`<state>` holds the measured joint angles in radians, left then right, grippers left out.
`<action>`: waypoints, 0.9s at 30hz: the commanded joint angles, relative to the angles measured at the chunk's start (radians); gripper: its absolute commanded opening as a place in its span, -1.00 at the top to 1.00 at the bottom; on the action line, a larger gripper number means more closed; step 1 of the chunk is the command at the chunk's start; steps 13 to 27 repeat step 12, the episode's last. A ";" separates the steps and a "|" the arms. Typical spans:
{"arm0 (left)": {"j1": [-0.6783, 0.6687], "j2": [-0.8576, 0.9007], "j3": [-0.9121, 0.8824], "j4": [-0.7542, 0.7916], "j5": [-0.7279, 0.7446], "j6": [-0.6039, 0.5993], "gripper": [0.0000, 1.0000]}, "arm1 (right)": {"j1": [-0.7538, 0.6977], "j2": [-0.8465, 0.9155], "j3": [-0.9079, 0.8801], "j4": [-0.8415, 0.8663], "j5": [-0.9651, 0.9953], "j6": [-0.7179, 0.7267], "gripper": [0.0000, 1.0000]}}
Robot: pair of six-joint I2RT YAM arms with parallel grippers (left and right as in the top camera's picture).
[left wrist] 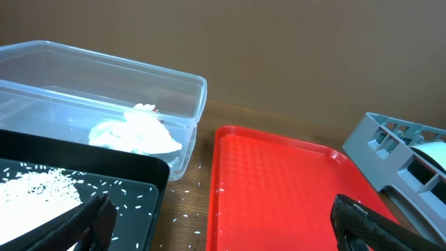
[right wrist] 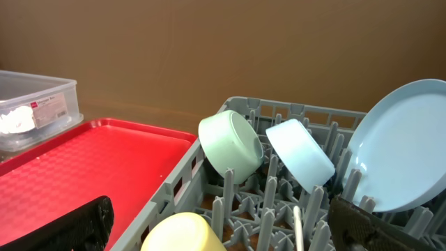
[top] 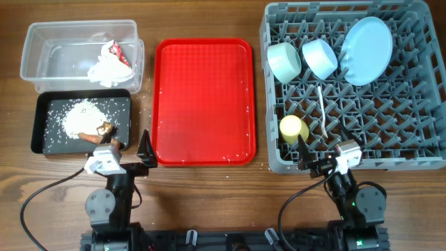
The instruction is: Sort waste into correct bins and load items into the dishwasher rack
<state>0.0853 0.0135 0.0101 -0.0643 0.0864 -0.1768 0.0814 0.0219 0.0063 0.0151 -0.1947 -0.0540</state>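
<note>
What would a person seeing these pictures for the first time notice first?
The bright red tray in the middle of the table catches the eye first. To its right, a grey rack holds a pale-blue plate, a green bowl, a blue bowl and a yellow cup; to its left, white rice lies in a black tray.

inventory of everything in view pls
tub: 1, clear, far left
paper: 1, white, tub
black tray: 1, black, near left
rice: pile, white, black tray
sausage piece: 1, orange-brown, black tray
scrap: 1, brown, beside sausage
serving tray: 1, red, centre
rack: 1, grey, right
green bowl: 1, pale green, rack
blue bowl: 1, light blue, rack
plate: 1, pale blue, rack
cup: 1, yellow, rack
spoon: 1, white, rack
left gripper: 1, black, open, by black tray
right gripper: 1, black, open, by rack
</note>
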 commanded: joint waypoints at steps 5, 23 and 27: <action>-0.005 -0.011 -0.004 -0.007 -0.010 0.013 -1.00 | -0.004 -0.006 -0.001 0.003 -0.015 0.004 -0.99; -0.005 -0.011 -0.004 -0.007 -0.010 0.013 -1.00 | -0.004 -0.006 -0.001 0.003 -0.015 0.004 -0.99; -0.005 -0.011 -0.004 -0.007 -0.010 0.013 -1.00 | -0.004 -0.006 -0.001 0.003 -0.015 0.004 -0.99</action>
